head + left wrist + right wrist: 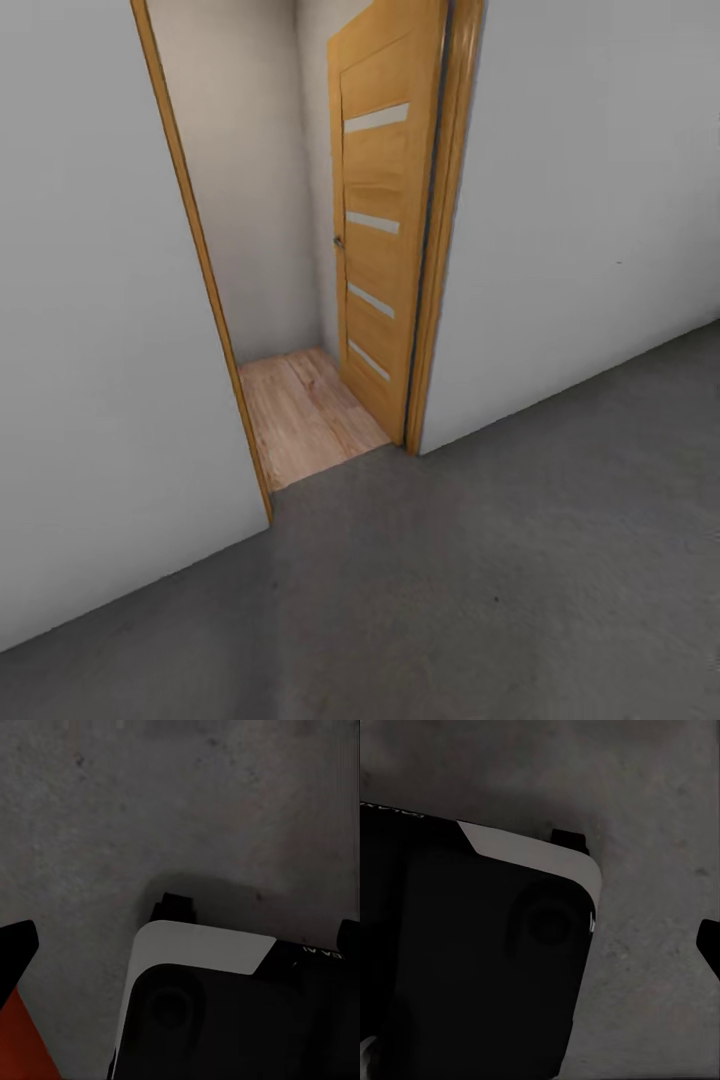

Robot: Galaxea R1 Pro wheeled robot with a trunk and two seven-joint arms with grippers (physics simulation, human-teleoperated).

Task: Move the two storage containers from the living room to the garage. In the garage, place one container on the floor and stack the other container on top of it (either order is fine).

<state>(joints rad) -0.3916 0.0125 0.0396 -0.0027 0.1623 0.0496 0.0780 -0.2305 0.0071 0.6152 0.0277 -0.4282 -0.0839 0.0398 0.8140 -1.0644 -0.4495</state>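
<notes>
On the left wrist view we see two dark fingertips [16, 945] of our left gripper [180, 941] at opposite edges of the picture, spread wide with nothing between them. Just beside one fingertip, a red-orange wedge [22, 1039] fills the corner; it may be a storage container, but we cannot tell. Below the fingers sits our black-and-white base [202, 1005] on the grey concrete floor [150, 802]. On the right wrist view, only one dark fingertip [709, 943] shows, so we cannot tell how that gripper stands. From the head, the same speckled floor [480, 560] runs to white walls [590, 210] and a doorway, its orange-brown door [385, 230] with frosted strips swung open onto light wood planks [305, 415].
</notes>
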